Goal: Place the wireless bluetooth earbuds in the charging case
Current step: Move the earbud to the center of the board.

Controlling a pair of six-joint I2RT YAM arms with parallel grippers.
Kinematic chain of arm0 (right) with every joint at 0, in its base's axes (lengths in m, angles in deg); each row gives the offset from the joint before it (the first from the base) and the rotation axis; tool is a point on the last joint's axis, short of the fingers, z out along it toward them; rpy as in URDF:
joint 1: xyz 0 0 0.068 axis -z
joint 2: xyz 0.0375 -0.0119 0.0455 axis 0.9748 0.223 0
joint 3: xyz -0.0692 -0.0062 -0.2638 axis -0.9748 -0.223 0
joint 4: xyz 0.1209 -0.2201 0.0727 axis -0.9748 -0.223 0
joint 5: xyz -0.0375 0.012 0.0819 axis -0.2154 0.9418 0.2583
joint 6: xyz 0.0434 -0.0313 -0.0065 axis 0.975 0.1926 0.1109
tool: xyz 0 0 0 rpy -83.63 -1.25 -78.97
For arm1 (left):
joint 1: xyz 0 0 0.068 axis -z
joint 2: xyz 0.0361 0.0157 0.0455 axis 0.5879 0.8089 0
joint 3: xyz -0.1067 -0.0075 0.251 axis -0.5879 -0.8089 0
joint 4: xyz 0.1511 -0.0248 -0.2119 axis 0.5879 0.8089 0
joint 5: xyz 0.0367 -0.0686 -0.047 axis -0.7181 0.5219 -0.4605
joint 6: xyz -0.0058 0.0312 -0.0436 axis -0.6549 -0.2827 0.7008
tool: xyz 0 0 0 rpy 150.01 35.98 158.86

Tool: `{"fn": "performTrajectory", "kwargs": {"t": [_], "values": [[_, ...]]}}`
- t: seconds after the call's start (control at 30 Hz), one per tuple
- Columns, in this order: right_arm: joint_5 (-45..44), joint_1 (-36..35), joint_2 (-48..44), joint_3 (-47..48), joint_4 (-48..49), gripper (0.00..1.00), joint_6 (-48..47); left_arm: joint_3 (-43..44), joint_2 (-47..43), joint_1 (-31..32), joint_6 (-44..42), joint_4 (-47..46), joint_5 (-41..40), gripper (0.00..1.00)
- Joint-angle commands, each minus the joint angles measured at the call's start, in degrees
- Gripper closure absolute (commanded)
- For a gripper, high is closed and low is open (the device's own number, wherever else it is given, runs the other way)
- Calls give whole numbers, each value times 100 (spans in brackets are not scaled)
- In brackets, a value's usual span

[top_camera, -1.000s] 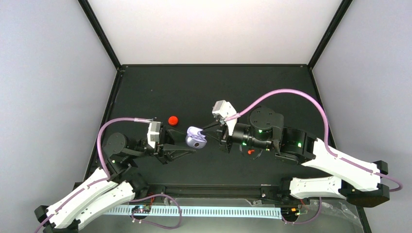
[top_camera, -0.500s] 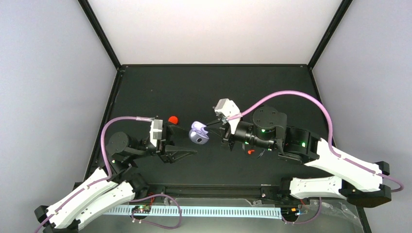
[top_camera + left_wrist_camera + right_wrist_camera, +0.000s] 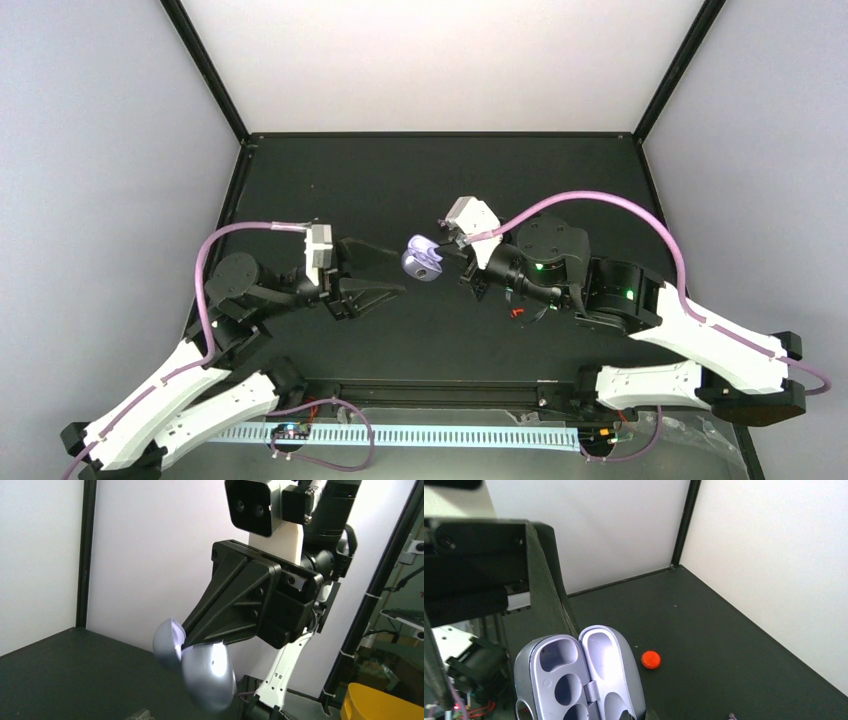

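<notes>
- Between the right fingers (image 3: 200, 630), pinched by its lid wall, the open charging case (image 3: 584, 675) hangs above the desk (image 3: 330, 180).
- The left fingers (image 3: 388, 290) stand spread and empty just beside it.
- Only the tip of one earbud is visible, on the desk.
- Likely risk: with so thin a pinch, pushing a bud in could twist or drop the case.

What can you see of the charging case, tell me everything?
The charging case is a small, glossy, pale-lavender plastic pebble, hinged open like a clamshell; its moulded wells look empty. The right gripper has its jaws shut on it, holding it mid-workspace, seemingly raised off the black table. Nothing else touches it; the left gripper stands open nearby.
</notes>
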Motion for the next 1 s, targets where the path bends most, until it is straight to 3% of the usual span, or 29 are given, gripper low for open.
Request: {"fn": "performTrajectory", "kwargs": {"t": [0.0, 0.37, 0.97], "values": [[-550, 16, 128, 154, -276, 99, -216, 530, 426, 30, -228, 907, -186, 36], [-684, 16, 194, 86, -304, 99, -278, 1064, 1076, 35, -318, 1347, -69, 41], [-683, 16, 201, 42, -288, 99, -290, 1342, 1525, 86, -139, 1242, 125, 57]]}}
